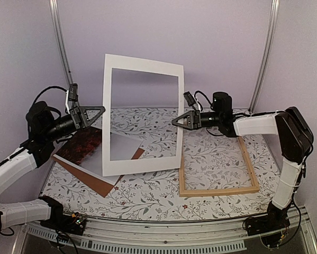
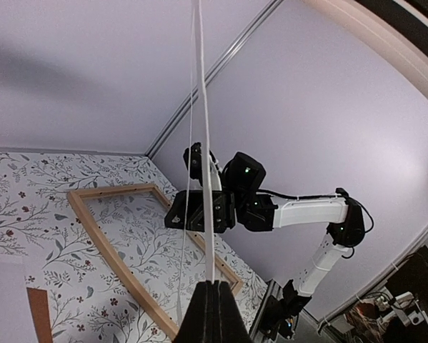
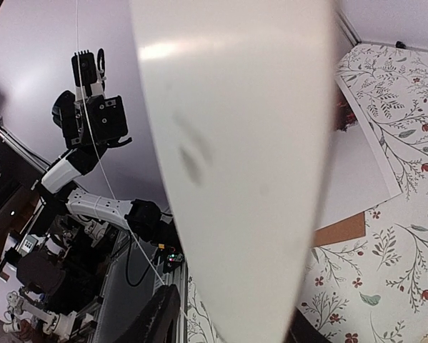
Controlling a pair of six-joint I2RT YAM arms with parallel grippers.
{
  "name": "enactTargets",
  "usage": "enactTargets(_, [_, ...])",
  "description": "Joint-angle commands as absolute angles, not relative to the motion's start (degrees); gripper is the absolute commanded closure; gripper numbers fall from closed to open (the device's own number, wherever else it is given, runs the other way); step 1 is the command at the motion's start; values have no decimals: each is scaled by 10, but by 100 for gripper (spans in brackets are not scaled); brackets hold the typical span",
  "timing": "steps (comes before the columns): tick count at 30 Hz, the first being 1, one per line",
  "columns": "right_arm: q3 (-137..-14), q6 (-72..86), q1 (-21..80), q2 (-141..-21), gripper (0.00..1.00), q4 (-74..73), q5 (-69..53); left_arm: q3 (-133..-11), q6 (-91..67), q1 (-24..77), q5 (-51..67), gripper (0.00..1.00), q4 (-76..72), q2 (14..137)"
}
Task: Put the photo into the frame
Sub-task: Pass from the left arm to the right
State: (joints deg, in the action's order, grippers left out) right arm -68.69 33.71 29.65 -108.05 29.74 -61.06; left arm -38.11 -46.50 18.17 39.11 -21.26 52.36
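The photo lies flat near the left edge of the surface, on a brown board. Its dark red end is toward the left edge. The frame lies apart from it, flat, toward the right edge, with a clear sheet inside. Between them a white mat stands upright in the air. The left pincer is pressed together on the mat's left edge. The right pincer is at its right edge. I think the photo is light, thin and easy to bend, with a smooth face that can slip or take marks. Because it lies flat, it is better to take it softly at a free corner or edge and keep it level. The left wrist view shows the mat only as a thin line rising from the closed fingertips, which the top view cannot show. In the right wrist view the blurred mat fills the middle, with dark finger tips on both sides. I cannot tell if they already pinch it.
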Motion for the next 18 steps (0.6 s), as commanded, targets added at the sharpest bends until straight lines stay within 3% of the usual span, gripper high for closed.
enactTargets(1, [-679,339,293,-1054,59,311,-624,-379,-442,177,370,100,-179,522])
enactTargets(18, [-665,342,281,-1049,62,308,-617,-380,-438,173,321,100,-127,529])
